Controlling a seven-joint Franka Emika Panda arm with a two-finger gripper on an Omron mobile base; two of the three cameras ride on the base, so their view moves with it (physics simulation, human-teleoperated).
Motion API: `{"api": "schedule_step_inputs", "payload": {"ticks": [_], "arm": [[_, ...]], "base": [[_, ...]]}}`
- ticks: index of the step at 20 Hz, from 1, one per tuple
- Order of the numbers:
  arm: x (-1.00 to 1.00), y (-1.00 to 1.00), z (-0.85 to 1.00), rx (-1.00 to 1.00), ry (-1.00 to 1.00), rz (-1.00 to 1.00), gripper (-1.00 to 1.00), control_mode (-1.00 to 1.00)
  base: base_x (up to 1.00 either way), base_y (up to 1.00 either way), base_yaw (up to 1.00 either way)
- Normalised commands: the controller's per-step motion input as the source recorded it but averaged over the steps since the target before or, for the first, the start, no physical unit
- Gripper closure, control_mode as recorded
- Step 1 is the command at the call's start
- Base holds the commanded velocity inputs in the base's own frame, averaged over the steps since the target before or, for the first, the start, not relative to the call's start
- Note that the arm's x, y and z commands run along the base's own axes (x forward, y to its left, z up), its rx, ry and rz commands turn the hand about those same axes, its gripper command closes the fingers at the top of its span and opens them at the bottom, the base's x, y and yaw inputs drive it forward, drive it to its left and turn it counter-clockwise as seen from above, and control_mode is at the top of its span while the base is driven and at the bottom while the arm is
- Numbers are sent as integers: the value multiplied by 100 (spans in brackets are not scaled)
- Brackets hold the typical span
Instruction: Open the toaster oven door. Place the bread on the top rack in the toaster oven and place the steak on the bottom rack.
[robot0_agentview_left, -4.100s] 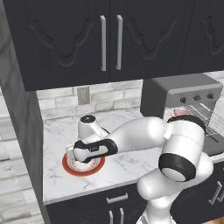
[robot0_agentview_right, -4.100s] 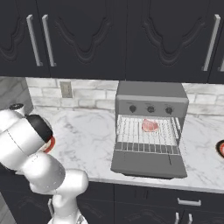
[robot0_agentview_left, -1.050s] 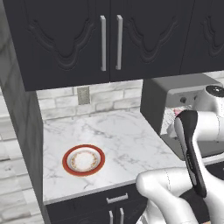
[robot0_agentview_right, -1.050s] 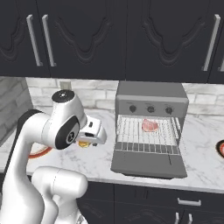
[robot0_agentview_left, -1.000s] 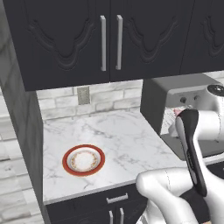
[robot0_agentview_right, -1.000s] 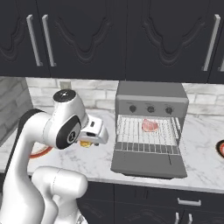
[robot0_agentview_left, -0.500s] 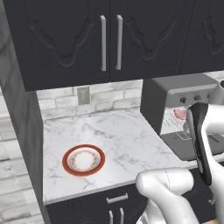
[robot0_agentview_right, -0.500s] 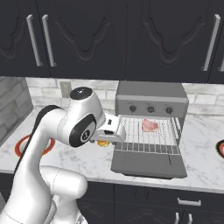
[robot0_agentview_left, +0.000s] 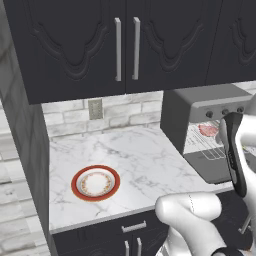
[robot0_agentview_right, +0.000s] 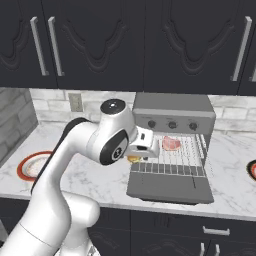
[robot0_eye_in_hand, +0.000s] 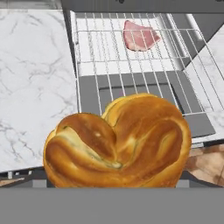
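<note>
Right base view: pincer (robot0_agentview_right: 135, 157) hanging just left of the open toaster oven (robot0_agentview_right: 172, 107), level with the wire rack (robot0_agentview_right: 175, 152) and above the near-left corner of the dropped toaster oven door (robot0_agentview_right: 170, 186). Clamped on the bread (robot0_agentview_right: 133, 159), a small orange-brown lump tucked under the white hand. Open marble desk (robot0_agentview_right: 80, 175) below and to the left of the pincer, free as far as the red-rimmed plate (robot0_agentview_right: 29, 166) well off to the left. Steak (robot0_agentview_right: 171, 143) to the right of the pincer, lying beneath the rack inside the oven mouth. Arm arched up from the lower left, elbow high, forearm turned towards the oven.

Left base view: forearm (robot0_agentview_left: 235, 155) standing in front of the oven mouth, partly hiding the door. Steak (robot0_agentview_left: 207, 130) just visible inside. Wide bare desk between oven and plate (robot0_agentview_left: 95, 182).

Hand view: bread (robot0_eye_in_hand: 118, 144) directly against the pincer, a glossy golden-brown twisted bun with two rounded lobes, covering the fingertips. Beyond it the flat grey door (robot0_eye_in_hand: 131, 94), then the rack (robot0_eye_in_hand: 131, 57) with the pinkish steak (robot0_eye_in_hand: 139, 35) beneath its far end. Marble desk (robot0_eye_in_hand: 30, 78) open along the door's left edge.
</note>
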Motion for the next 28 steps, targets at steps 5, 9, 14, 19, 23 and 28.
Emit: {"api": "schedule_step_inputs", "payload": {"ticks": [5, 9, 14, 19, 23, 28], "arm": [[46, -36, -14, 0, 0, 0, 100, -100], [32, -26, -38, 0, 0, 0, 100, -100], [30, -29, -37, 0, 0, 1, 100, -100], [40, -22, -15, 0, 0, 0, 100, -100], [38, -14, -14, 0, 0, 0, 100, -100], [30, -14, -21, 1, 0, 0, 100, -100]], "base": [[0, 0, 0], [0, 0, 0], [0, 0, 0], [0, 0, 0], [0, 0, 0], [0, 0, 0]]}}
